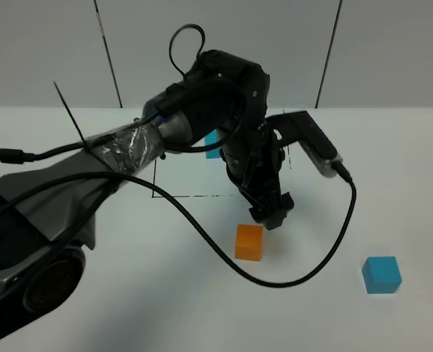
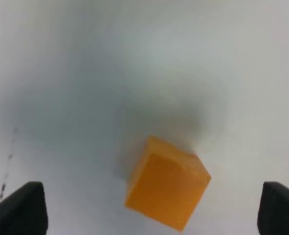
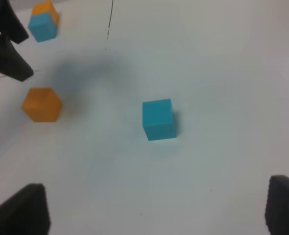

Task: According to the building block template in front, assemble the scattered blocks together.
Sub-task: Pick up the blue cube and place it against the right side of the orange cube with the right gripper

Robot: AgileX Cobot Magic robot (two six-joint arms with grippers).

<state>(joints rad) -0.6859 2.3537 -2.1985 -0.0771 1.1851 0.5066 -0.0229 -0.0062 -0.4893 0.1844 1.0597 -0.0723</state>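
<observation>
**Bringing the two loose cubes together, orange beside cyan**

High view: the left gripper [image 1: 269,214] reaches across the middle and hangs just above the orange cube [image 1: 249,242], which rests alone on the white table [image 1: 399,176]. The cyan cube [image 1: 382,274] lies well apart, toward the right arm's side. Behind the arm, only a cyan corner of the template [image 1: 213,144] shows.

Left wrist view: both fingertips [image 2: 19,208] stand wide apart at the frame's edges, with the orange cube between them but touching neither. These jaws are open and hold nothing. The cube sits turned, corner-on to the fingers, so any re-grip should first square the wrist to two flat faces.

Right wrist view: the right gripper [image 3: 151,210] is also spread open and empty, looking down on the cyan cube, with the orange cube and the template beyond it. The template shows orange against cyan; whether stacked or laid flat I cannot tell here.

To do it well, I judge that the right arm should:
- take the cyan cube by opposite flat faces
- bring it in square and low
- match the template's colour order
- press the faces flush while the left arm is clear, or steadies the orange cube so that it does not slide
</observation>
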